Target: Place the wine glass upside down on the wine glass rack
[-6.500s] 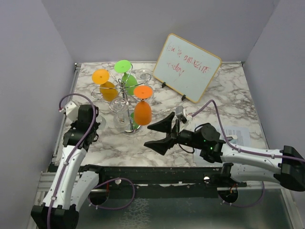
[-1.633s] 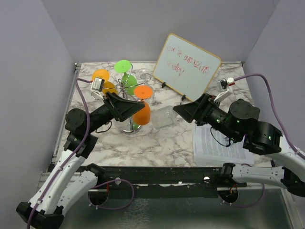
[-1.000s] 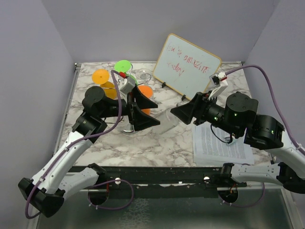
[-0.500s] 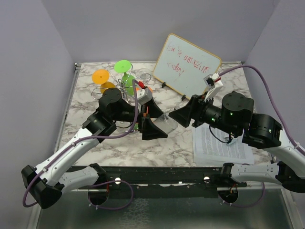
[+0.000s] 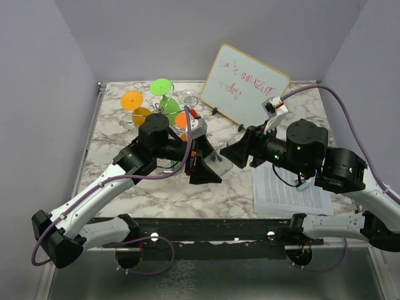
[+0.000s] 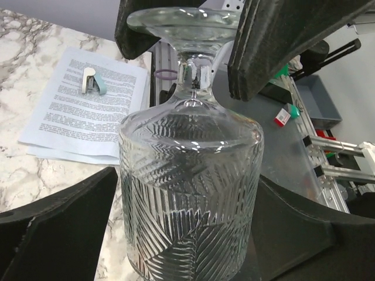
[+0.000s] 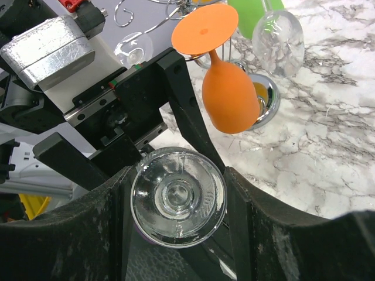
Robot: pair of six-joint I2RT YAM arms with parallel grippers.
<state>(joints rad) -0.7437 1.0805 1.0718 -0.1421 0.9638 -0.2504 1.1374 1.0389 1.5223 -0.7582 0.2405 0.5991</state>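
Note:
A clear ribbed wine glass hangs on its side above the table between both arms. My right gripper is shut on its round foot, one finger on each edge of the disc. From the other side my left gripper straddles the bowl. Its fingers stand close along both sides, with a sliver of marble still showing beside the glass. The wine glass rack, thin silver wire, stands behind the left arm. Its chrome base shows in the right wrist view.
Orange, green and clear glasses hang upside down on the rack; another orange one hangs nearest the grippers. A whiteboard leans at the back. Printed sheets lie under the right arm.
The left arm has swung right, away from the rack, and its fingers have opened and come in around the glass bowl. The right arm has taken hold of the glass.

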